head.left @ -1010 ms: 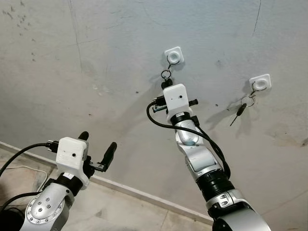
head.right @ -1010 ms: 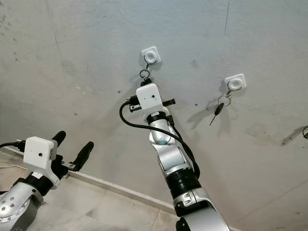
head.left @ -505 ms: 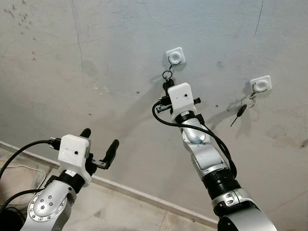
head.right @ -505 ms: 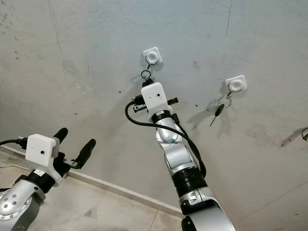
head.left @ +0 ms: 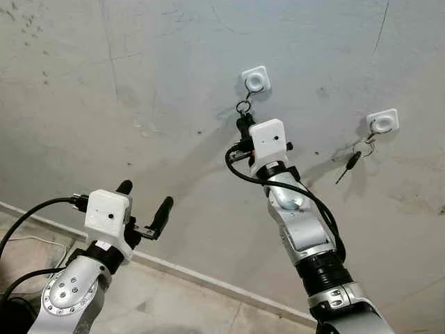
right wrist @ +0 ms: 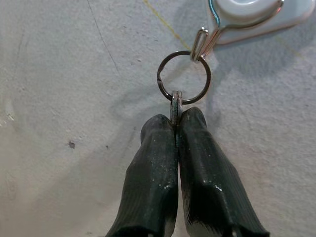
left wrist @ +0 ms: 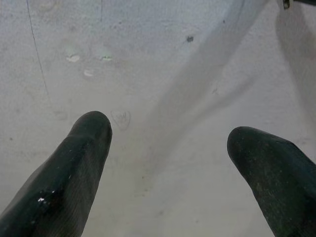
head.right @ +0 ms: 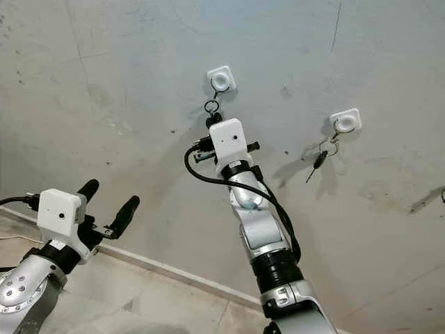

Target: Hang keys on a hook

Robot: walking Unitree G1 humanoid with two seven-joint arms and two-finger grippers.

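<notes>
A second dark key (head.left: 350, 161) was hung at three o'clock on the cracked grey concrete wall (head.left: 153, 83); the right end effector (right wrist: 176, 116) was clamped on the metal key (right wrist: 176, 104), the left end effector (left wrist: 168, 143) spread wide.

1. The right arm reaches up high toward the wall hook (head.left: 255, 80).
2. The right gripper (right wrist: 176, 121) sits just under that hook, its two black fingers pressed tight on the key (right wrist: 176, 104).
3. The left gripper (head.left: 144, 206) is low, far from the hook, fingers spread wide apart.
</notes>
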